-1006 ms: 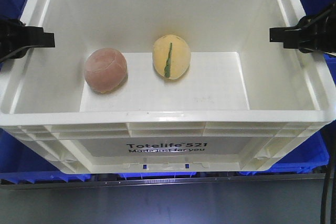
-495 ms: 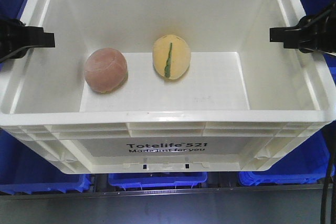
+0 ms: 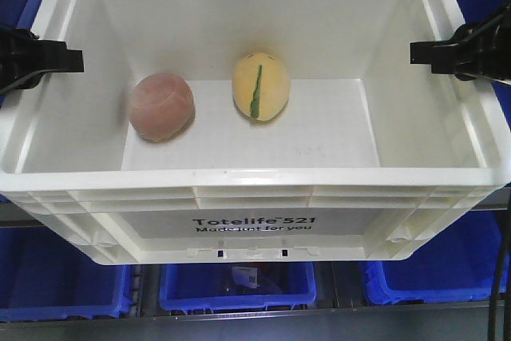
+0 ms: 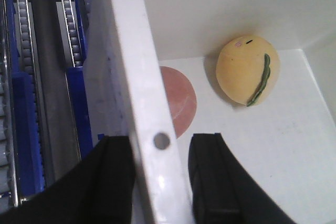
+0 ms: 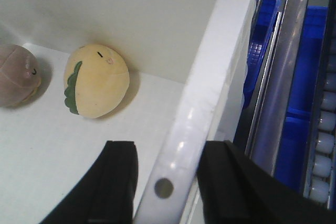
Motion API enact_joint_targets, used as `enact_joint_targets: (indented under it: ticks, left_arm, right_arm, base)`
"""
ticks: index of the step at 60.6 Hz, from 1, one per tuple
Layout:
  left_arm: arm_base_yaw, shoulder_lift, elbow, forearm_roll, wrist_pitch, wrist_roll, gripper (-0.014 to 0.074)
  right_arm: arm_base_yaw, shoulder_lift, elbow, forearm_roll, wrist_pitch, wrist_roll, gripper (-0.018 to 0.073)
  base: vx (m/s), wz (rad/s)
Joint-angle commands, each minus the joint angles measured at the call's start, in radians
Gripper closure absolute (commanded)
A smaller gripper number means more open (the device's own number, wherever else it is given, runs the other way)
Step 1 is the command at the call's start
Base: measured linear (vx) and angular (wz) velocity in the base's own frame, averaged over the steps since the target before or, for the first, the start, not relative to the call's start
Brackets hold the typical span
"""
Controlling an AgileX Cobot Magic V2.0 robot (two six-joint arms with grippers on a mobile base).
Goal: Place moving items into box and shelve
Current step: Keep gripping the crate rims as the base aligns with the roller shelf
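Observation:
The white box, printed "Totelife 521", fills the front view. Inside, a pinkish-brown ball lies left on the floor and a pale yellow egg shape with a green stripe sits beside it near the back wall. My left gripper is shut on the box's left rim, one finger outside, one inside. My right gripper is shut on the right rim the same way. The ball and egg show in the left wrist view, and the egg and ball in the right.
Blue plastic bins stand in a row under the box, with more at the left and right. A grey shelf rail runs below them. Roller tracks and bars lie outside both box sides.
The box, both items and both grippers keep their places in view. The blue bins and shelf rail behind have slid downward in the picture, showing more of the bins.

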Motion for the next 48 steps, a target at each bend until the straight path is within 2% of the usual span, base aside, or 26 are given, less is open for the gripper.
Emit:
enact_joint_targets:
  ticks: [1,48]
  left_arm:
    - [-0.009,-0.031,-0.05,-0.09,-0.146,0.016,0.0603]
    - [-0.009,-0.031,-0.05,-0.09,-0.146,0.016,0.0603]
  right_arm:
    - [0.011,-0.035,-0.041,0.104,-0.067,-0.05,0.0565]
    - [0.011,-0.035,-0.041,0.104,-0.067,-0.05,0.0565]
  base:
    - [0.12,0.0]
    - [0.07,0.0]
